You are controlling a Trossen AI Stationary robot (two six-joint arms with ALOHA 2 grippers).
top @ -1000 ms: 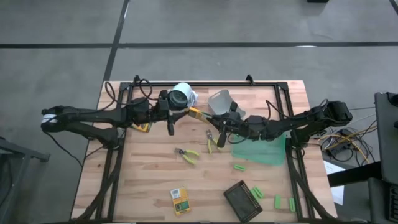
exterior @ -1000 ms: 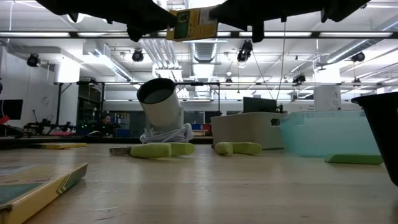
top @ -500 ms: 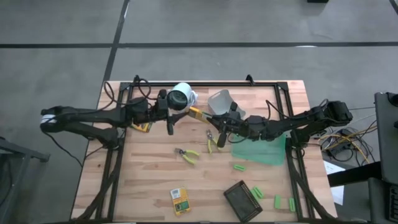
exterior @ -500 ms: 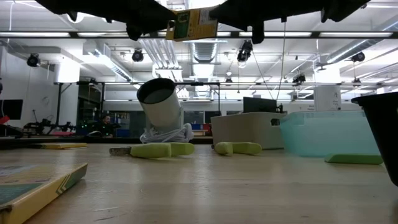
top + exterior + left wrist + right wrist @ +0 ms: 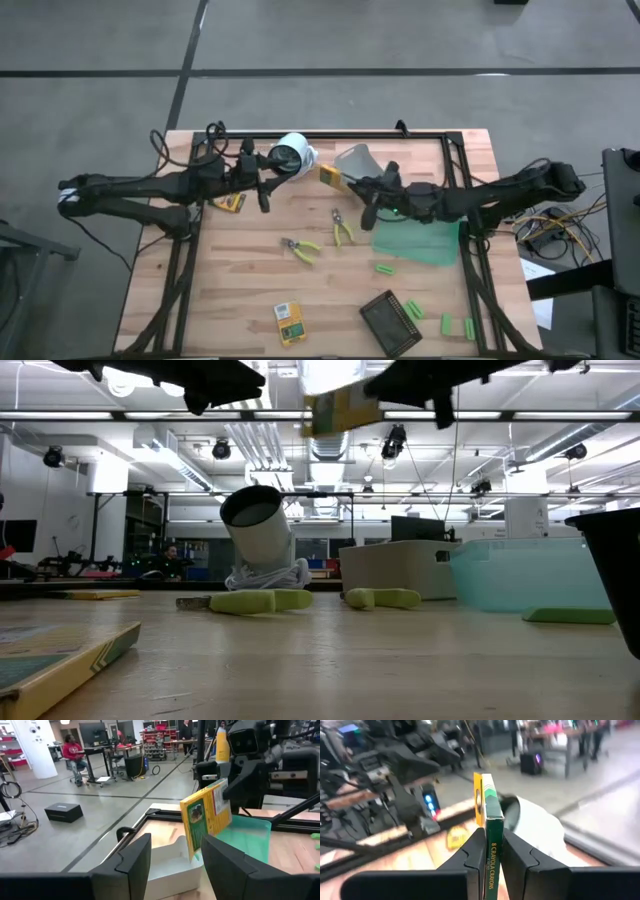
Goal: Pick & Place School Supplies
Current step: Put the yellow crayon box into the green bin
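Landmark: white cylinder [image 5: 291, 154] lying at far edge of bench [image 5: 230, 270].

Left gripper [image 5: 263, 190] just left of cylinder, fingers spread apart, grasping nothing.

Yellow pack [image 5: 231, 203] flat on bench, left of cylinder and nearer.

Second flat pack [image 5: 288, 322] well nearer than cylinder, by near bench edge.

2 yellow-handled scissor tools [image 5: 302, 249], [image 5: 340, 227] lie nearer and right of cylinder.

Crayon pack [image 5: 330, 177] aloft just right of cylinder, pinched edge-on by right gripper [image 5: 352, 186], fingers clenched on it.

Green blocks [image 5: 385, 268] farther right, nearer.

White cup [image 5: 291, 156] lies beside grey bin [image 5: 352, 160], green bin [image 5: 420, 240].
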